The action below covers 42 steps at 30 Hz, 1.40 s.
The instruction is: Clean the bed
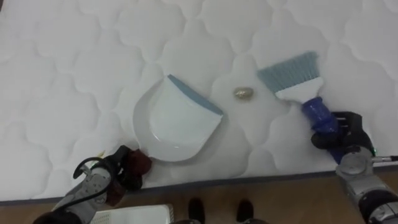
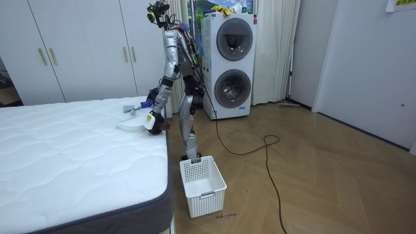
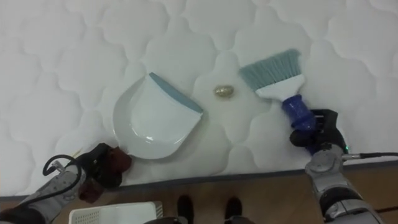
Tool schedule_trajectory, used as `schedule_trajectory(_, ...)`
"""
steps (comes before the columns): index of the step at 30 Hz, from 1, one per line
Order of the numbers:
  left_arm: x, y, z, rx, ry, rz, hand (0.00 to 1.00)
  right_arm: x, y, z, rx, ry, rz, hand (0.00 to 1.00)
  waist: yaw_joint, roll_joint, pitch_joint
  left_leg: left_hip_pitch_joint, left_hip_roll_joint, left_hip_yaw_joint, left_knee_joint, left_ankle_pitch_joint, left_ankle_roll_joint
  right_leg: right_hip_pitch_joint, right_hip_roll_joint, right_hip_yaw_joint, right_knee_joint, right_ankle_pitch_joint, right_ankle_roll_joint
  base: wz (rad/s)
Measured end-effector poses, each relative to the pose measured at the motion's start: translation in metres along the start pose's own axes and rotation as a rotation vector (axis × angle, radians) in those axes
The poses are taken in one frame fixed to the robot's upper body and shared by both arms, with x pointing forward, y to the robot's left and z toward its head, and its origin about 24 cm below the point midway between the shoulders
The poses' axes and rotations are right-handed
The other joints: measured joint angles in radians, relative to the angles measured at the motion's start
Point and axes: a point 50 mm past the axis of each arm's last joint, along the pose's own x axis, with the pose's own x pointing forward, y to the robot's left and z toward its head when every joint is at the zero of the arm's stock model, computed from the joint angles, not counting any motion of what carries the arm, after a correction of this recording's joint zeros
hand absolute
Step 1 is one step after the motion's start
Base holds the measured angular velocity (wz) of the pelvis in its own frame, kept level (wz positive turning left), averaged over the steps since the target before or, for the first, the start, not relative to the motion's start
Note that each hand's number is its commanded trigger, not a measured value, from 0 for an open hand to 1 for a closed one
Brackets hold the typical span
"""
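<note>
Left hand (image 1: pixel 111 177): you are holding it at the near left edge of the bed (image 1: pixel 68 56), with the fingers curling tight round the dark red handle of the dustpan (image 1: pixel 177 121).
Dustpan: it is lying flat on the mattress just right of that hand, its blue-edged lip facing right and far.
Scrap (image 1: pixel 243 93): a small beige lump is sitting on the bed between the dustpan's lip and the brush (image 1: pixel 291 76), touching neither.
Brush: its pale blue bristles are resting on the mattress just right of the scrap, and its blue handle is running near and right.
Right hand (image 1: pixel 339 132): you are keeping it at the near right edge, fingers closing round the brush's blue handle.
Stance: you are standing at the bed's side, with a white basket (image 2: pixel 203 185) sitting on the floor by your feet.
</note>
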Motion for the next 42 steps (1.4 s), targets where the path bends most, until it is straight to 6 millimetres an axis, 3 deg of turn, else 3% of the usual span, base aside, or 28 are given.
schedule_trajectory(12,0.0,-0.002,0.005,0.043,-0.025,-0.014,1.0,0.0,-0.002,-0.01,-0.045,0.05,0.019,1.0,0.012,0.0,-0.0004,-0.008,-0.002,-0.007,0.009,0.0,0.0,-0.005,-0.003,-0.01,0.015,-0.002,0.001,0.02)
schedule_trajectory(20,0.0,0.002,0.005,0.177,-0.036,-0.001,1.0,-0.001,-0.001,-0.016,-0.075,0.084,0.04,1.0,0.014,-0.002,-0.002,-0.011,-0.002,-0.004,0.022,0.0,0.0,-0.009,-0.008,-0.009,0.029,-0.015,-0.006,0.0)
schedule_trajectory(29,-0.005,0.02,0.004,0.377,-0.073,0.081,1.0,0.001,-0.01,-0.019,-0.129,0.083,0.027,1.0,0.013,-0.012,-0.0118,-0.024,-0.003,-0.004,0.036,0.0,0.0,-0.02,-0.011,-0.01,0.041,-0.018,-0.006,0.01)
schedule_trajectory(35,-0.01,0.042,-0.009,0.522,-0.04,0.161,1.0,0.008,-0.041,-0.026,-0.249,0.09,-0.03,1.0,0.011,-0.023,-0.0182,-0.024,-0.007,-0.003,0.045,0.001,0.001,-0.028,-0.021,-0.009,0.07,-0.026,-0.006,0.02)
schedule_trajectory(37,-0.012,0.05,-0.013,0.569,-0.024,0.192,1.0,0.01,-0.052,-0.028,-0.289,0.107,-0.053,1.0,0.009,-0.033,-0.0245,-0.023,-0.005,0.002,0.048,0.002,0.002,-0.027,-0.019,-0.007,0.072,-0.026,-0.007,-0.04)
schedule_trajectory(42,-0.014,0.056,-0.019,0.607,-0.008,0.224,1.0,0.014,-0.07,-0.025,-0.444,0.083,-0.081,1.0,0.008,-0.061,-0.0293,-0.013,0.0,0.008,0.047,0.002,0.002,-0.019,-0.017,-0.007,0.068,-0.023,-0.01,-0.03)
